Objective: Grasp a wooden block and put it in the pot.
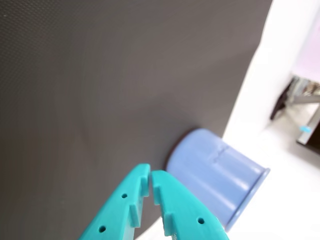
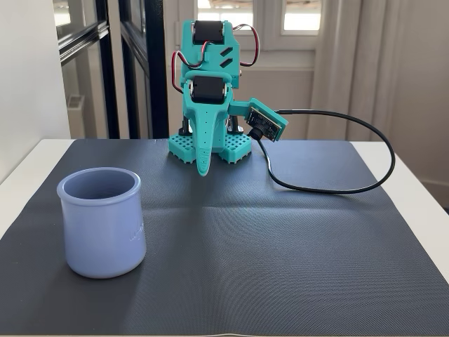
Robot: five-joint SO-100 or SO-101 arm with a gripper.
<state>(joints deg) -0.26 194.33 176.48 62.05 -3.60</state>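
The lavender-blue pot (image 2: pixel 102 223) stands upright on the dark mat at the front left in the fixed view; in the wrist view the pot (image 1: pixel 215 172) shows at the lower right. My teal gripper (image 2: pixel 203 168) hangs folded near the arm's base at the back of the mat, tips pointing down, far from the pot. In the wrist view the gripper (image 1: pixel 150 178) has its fingers closed together with nothing between them. The wooden block is not in view in either frame.
A dark grey mat (image 2: pixel 280 246) covers the white table (image 2: pixel 421 189). A black cable (image 2: pixel 337 186) loops from the wrist camera over the mat's back right. Windows and curtains stand behind the arm.
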